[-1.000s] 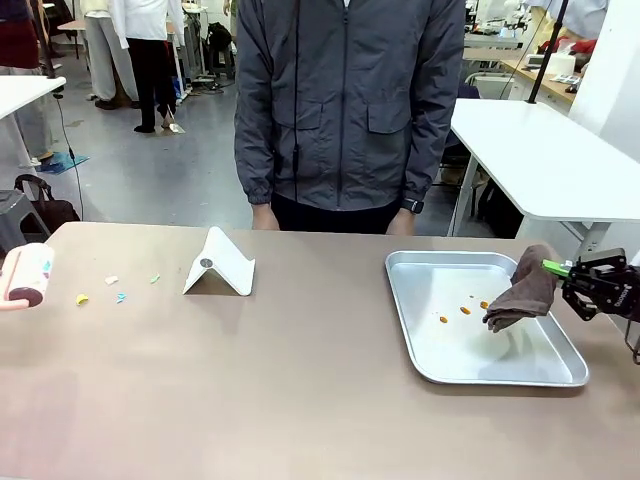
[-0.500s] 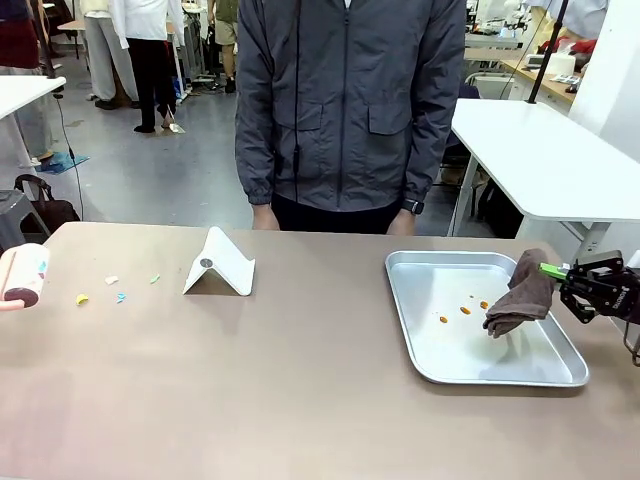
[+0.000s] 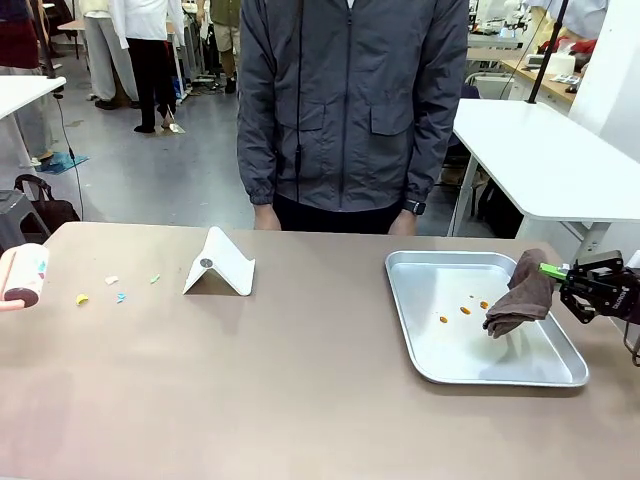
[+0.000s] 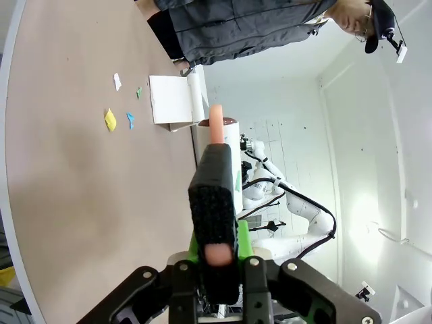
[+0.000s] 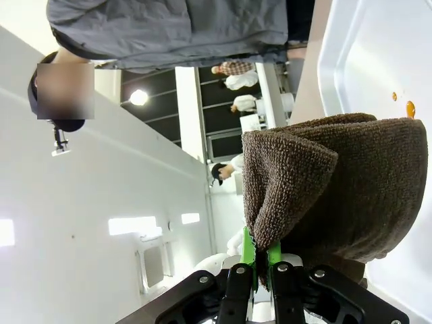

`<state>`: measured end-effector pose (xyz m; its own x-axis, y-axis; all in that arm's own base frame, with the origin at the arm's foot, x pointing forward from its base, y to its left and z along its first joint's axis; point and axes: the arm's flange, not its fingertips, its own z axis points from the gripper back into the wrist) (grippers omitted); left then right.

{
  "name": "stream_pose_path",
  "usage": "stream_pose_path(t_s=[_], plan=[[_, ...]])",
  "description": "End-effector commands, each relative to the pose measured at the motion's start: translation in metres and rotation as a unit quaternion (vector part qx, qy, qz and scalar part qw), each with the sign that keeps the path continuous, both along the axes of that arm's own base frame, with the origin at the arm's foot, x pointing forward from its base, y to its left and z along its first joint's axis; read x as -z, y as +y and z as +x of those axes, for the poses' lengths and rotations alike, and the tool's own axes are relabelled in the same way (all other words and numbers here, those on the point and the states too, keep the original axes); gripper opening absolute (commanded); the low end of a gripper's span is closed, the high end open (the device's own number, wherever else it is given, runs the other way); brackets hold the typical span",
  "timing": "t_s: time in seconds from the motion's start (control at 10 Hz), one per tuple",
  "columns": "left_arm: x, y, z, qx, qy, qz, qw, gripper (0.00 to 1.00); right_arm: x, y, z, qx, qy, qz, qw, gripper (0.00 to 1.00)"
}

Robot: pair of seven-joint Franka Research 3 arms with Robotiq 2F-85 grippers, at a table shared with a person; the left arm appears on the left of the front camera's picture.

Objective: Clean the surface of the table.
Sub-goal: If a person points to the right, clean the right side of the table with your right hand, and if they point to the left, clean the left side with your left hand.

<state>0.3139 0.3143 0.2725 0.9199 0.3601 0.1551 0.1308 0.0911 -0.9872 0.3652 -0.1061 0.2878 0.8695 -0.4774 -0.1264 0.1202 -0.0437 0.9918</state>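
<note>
Gripping the lint roller (image 3: pixel 24 274), my left pincer (image 4: pixel 216 229) sits nearest the paper scraps (image 3: pixel 120 297), just right of it on the surface's (image 3: pixel 300 390) left side in the frame.

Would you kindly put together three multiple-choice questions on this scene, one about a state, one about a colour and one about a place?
1. The right pincer is:
A. open
B. shut on the cloth
C. shut on nothing

2. The cloth is:
A. brown
B. blue
C. white

3. The orange crumbs lie:
A. on the cloth
B. inside the metal tray
C. on a plate

Answers:
1 B: in the right wrist view the green pads pinch a fold of the cloth.
2 A: the towelling is dark brown in both views.
3 B: the crumbs sit on the tray's bare floor, just left of the hanging cloth.
</note>
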Motion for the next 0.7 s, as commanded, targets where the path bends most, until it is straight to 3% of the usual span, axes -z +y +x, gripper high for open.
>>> stream_pose_path(t_s=[0.0, 0.6], plan=[[-0.0042, 0.001, -0.0029, -0.001, -0.009, -0.005, 1.0, 0.14, -0.0073, 0.0018, 0.0007, -0.001, 0.009, -0.004, 1.0, 0.0], [-0.0042, 0.001, -0.0029, -0.001, -0.009, -0.005, 1.0, 0.14, -0.0073, 0.0018, 0.0007, -0.001, 0.009, -0.004, 1.0, 0.0]])
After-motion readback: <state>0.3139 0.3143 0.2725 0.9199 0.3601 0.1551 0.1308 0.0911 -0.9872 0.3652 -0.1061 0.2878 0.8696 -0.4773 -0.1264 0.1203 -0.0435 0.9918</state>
